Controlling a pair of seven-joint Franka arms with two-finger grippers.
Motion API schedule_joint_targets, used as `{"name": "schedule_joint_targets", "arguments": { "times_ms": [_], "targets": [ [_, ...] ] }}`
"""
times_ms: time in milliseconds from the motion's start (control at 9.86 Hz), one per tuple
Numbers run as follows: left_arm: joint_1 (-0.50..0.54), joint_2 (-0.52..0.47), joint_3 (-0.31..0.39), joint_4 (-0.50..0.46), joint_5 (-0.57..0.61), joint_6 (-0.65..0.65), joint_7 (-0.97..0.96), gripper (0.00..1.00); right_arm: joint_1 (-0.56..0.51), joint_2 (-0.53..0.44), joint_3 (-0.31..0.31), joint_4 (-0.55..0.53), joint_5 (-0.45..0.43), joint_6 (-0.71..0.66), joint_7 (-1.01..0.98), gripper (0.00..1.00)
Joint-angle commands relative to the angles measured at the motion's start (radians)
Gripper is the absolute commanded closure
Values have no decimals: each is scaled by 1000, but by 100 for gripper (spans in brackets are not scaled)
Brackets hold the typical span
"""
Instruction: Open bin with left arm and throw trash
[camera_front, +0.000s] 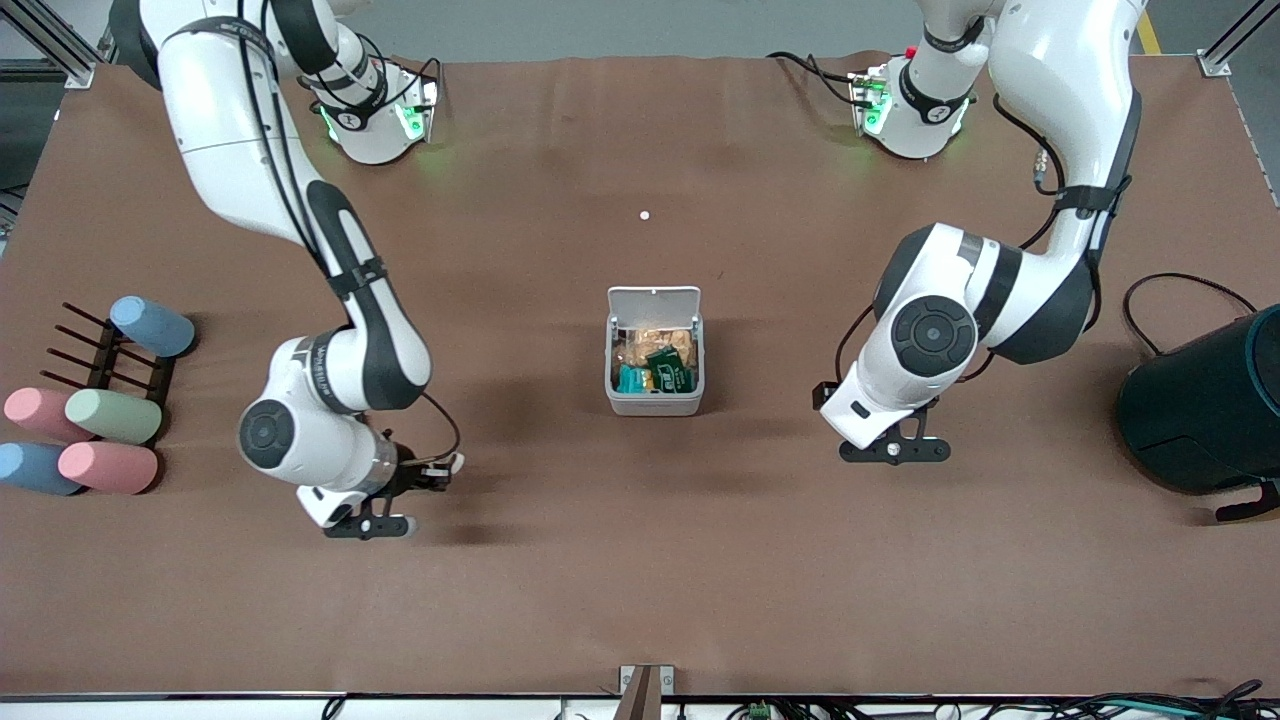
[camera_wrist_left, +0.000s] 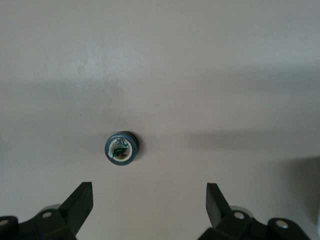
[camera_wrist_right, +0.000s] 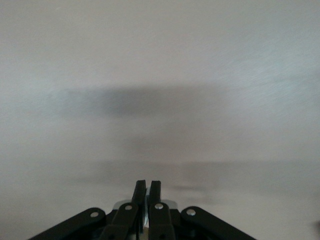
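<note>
A brown cloth-covered table (camera_front: 640, 560) fills the frame, and at its middle stands the bin (camera_front: 654, 403), lid (camera_front: 654, 301) tipped up and open, already crowded with crinkly packets. The left gripper (camera_wrist_left: 150, 192), high over bare cloth toward the left arm's end, has its fingers spread wide with a dark round ring (camera_wrist_left: 122, 148) of trash lying flat just ahead of them. It looks light, stiff and apt to skid, so I judge a pinch across its outer rim safest. The right gripper (camera_wrist_right: 147, 187), fingers pressed together on something thin and clear, moves low over the lower part of the frame.
</note>
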Motion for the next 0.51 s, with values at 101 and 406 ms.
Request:
{"name": "schedule_joint_targets", "arguments": {
  "times_ms": [101, 406],
  "targets": [
    [72, -86, -8, -267, 18, 185, 2, 0, 63, -50, 22, -13, 28, -66, 192, 100],
    [80, -68, -1, -379, 51, 406, 1, 0, 133, -107, 79, -4, 27, -66, 414, 100]
  ]
}}
